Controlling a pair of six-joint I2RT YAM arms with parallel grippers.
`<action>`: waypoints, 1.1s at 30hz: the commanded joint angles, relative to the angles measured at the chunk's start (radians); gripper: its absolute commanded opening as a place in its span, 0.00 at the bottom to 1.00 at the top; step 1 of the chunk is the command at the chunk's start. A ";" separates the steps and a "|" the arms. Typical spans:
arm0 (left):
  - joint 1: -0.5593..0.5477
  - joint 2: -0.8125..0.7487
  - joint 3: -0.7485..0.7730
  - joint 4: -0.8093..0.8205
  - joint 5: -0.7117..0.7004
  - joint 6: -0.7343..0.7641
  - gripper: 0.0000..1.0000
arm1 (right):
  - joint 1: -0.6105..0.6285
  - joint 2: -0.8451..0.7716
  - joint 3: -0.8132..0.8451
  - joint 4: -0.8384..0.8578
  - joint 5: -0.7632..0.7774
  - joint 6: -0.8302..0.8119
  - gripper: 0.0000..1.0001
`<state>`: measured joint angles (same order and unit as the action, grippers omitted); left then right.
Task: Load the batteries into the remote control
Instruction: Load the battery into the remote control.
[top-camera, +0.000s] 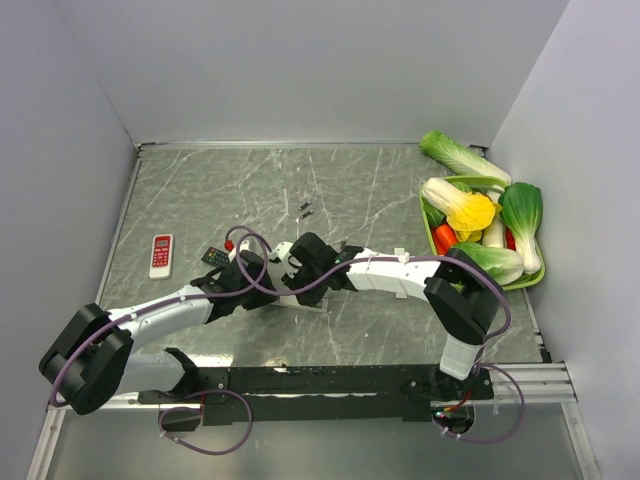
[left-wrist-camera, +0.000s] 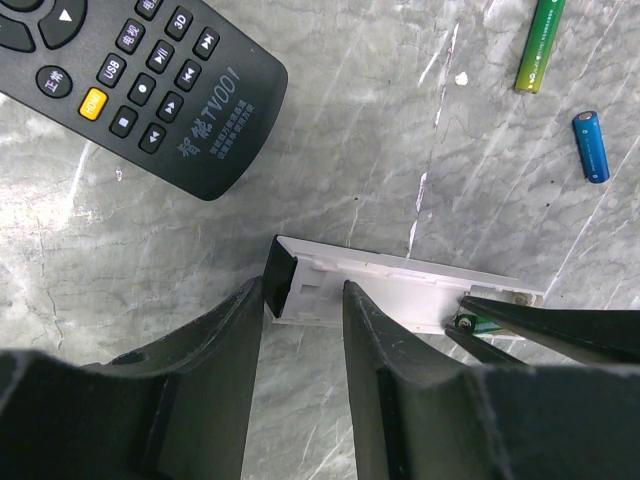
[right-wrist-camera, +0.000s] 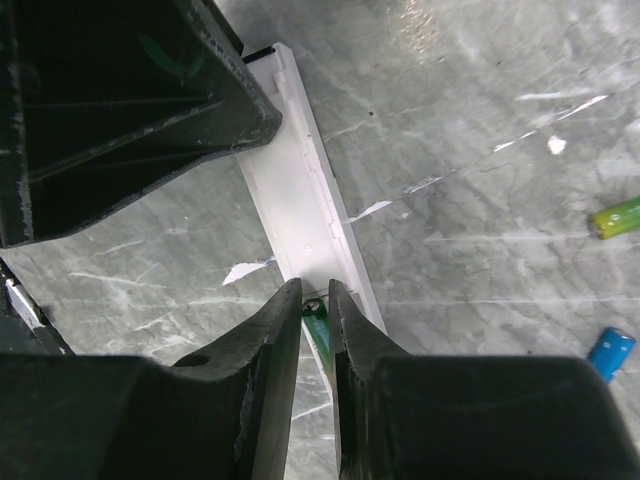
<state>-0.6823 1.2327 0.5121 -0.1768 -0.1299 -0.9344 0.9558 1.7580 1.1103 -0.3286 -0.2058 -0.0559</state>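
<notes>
- The right gripper (right-wrist-camera: 315, 290) has its fingers almost closed, pinching a green battery (right-wrist-camera: 318, 318) by its sides.
- Seen from the right wrist, that battery sits at the 6 o'clock end of the white remote (right-wrist-camera: 300, 190), right against it. Its long axis runs roughly along the remote's own. I'd judge it only needs lowering into the bay, and the right arm is the one placed to do it.
- The left gripper (left-wrist-camera: 303, 285) has its fingers partly open, set about the remote's 12 o'clock end. I cannot tell whether they truly clamp it.
- Farther off, from the left wrist, a loose green battery (left-wrist-camera: 538, 45) lies at 1 o'clock and a blue battery (left-wrist-camera: 591, 146) at 2 o'clock, both well apart from the remote. A black remote (left-wrist-camera: 150, 80) lies at 10 o'clock.
</notes>
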 joint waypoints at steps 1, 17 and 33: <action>-0.008 0.008 -0.018 -0.064 -0.010 0.023 0.42 | 0.018 -0.018 -0.029 -0.003 -0.009 -0.009 0.24; -0.008 0.004 -0.018 -0.070 -0.016 0.017 0.42 | -0.008 -0.045 -0.162 0.121 -0.072 0.011 0.03; -0.010 0.001 -0.015 -0.075 -0.014 0.011 0.42 | -0.003 -0.065 -0.237 0.177 0.014 -0.007 0.01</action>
<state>-0.6823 1.2320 0.5121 -0.1772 -0.1307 -0.9337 0.9054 1.6928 0.9329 -0.0784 -0.3069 -0.0353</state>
